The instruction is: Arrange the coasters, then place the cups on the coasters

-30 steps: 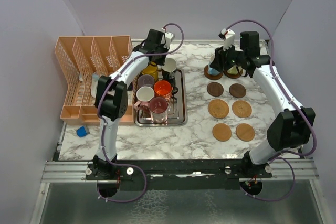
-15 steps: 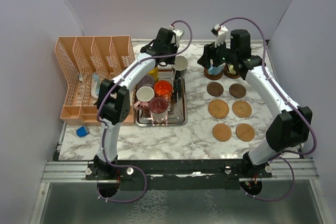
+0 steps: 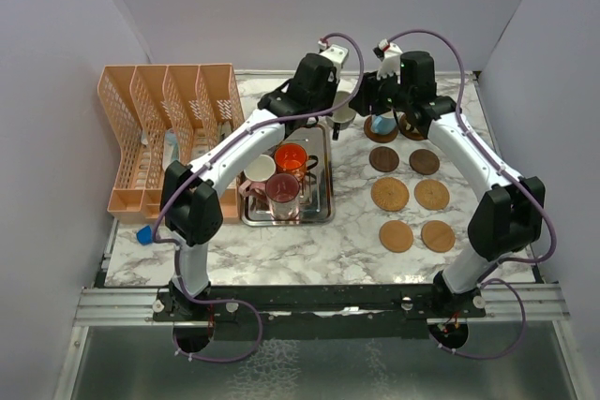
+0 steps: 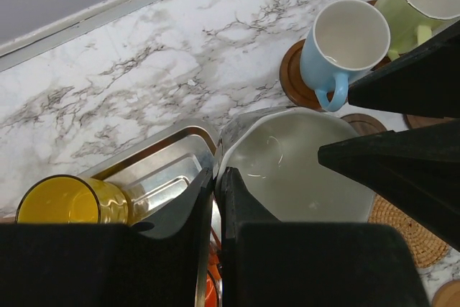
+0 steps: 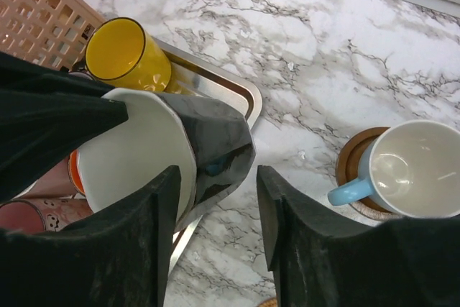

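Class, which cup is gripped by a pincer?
The black cup with the white inside: the left pincer pinches its rim, while every other cup stands ungripped.

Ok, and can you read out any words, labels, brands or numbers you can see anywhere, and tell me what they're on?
None: no view shows any readable text.
Light blue cup, yellow cup, black cup pinched in the left pincer: plain, no print.
Coasters, steel tray, orange rack: no markings visible.
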Controlling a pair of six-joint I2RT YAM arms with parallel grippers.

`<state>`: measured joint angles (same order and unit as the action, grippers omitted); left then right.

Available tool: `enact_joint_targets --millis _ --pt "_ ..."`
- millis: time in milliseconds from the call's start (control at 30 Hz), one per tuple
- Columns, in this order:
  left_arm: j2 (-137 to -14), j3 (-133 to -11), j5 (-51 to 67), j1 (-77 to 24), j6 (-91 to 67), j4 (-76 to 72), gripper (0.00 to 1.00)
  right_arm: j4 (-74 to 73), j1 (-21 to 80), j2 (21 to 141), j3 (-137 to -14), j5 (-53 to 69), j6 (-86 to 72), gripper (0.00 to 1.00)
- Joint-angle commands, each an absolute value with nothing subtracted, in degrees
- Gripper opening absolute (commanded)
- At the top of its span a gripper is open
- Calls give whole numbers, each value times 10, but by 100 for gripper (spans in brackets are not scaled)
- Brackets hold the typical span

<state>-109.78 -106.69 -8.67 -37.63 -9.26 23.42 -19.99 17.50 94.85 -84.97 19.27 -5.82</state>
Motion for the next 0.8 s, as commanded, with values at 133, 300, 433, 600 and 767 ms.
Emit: enact_joint_targets --millis 133,300,433,600,767 --pt "-1066 -1058 -160 -408 -93 174 0 -201 181 955 -860 146 -61 37" --pt "-1069 -1059 -173 -420 -85 169 0 -217 182 969 -863 137 -52 32" --pt "-1071 -1059 -183 -427 -76 166 0 -216 185 975 -857 137 -50 31" --pt "-1071 -1054 -188 -433 -70 161 0 -216 189 980 -857 127 -47 28" --pt "-1068 -1045 -183 -436 -57 153 0 -215 192 980 -856 103 -39 15"
